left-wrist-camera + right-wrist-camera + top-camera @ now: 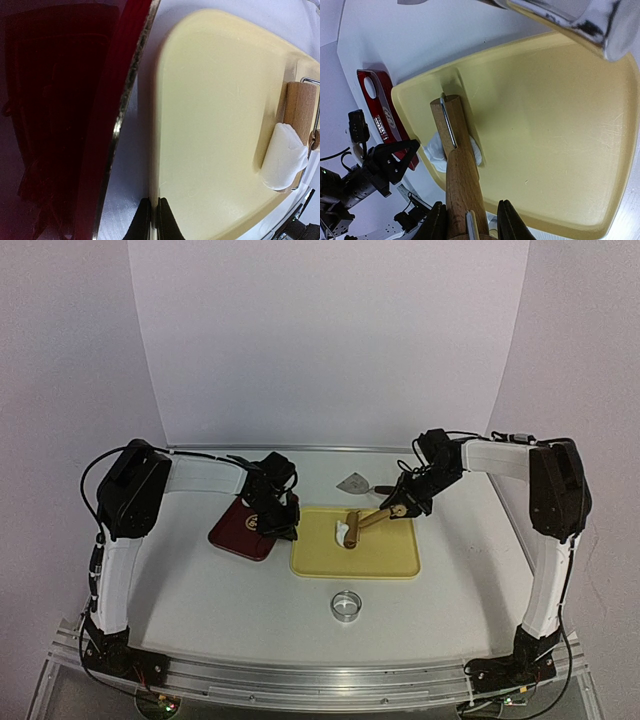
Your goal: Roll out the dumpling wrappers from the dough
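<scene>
Where the white table (pixel 200 580) meets pale walls (pixel 330 340), our right gripper (pixel 470 222) clamps the wooden roller (pixel 454 135) against the dough (pixel 282 157) on the yellow board (pixel 385 555); our left gripper (pixel 150 220) is closed on the yellow board's rim. We cannot read the print on the red board (pixel 232 532).

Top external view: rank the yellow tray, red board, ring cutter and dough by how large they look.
1. yellow tray
2. red board
3. ring cutter
4. dough, smallest, though the rolling pin hides part of it, so only its visible part is ranked.
</scene>
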Available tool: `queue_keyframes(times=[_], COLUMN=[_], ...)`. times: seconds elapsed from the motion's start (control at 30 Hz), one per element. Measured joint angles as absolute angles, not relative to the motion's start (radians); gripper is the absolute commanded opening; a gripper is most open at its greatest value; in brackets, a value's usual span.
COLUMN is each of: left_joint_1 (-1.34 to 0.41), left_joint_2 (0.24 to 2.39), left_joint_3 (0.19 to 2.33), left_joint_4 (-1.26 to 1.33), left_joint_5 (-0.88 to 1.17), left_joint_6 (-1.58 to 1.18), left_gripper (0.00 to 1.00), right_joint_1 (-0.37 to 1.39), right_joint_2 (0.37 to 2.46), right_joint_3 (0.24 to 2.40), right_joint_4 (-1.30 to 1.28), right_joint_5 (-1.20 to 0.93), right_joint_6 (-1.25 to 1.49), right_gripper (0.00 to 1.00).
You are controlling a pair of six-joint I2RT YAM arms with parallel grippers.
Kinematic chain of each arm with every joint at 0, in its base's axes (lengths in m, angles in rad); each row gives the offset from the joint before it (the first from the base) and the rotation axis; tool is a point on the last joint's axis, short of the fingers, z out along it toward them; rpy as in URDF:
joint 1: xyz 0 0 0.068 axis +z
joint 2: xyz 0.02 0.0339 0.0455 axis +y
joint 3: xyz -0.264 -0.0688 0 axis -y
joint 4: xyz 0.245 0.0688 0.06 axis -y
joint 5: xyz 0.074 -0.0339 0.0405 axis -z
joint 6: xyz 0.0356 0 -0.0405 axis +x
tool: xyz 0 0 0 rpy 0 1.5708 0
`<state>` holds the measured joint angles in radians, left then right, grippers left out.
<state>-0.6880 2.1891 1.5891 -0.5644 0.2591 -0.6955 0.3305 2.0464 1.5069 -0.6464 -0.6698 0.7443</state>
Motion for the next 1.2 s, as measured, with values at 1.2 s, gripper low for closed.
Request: queue_keyframes(times=[1.2], left_joint_1=[-0.682], left_joint_2=[2.195], left_joint_3=[1.597], left_joint_4=[-0.564], left_joint_5=[0.268], left_joint_6=[-0.676], left_gripper=[0.00], right_joint_1=[0.337], right_joint_2=[2.006], right_joint_3=[1.556], right_joint_4=[-0.733], right_joint_5=[-0.457], right_joint_6=[0.703], right_gripper=[0.00])
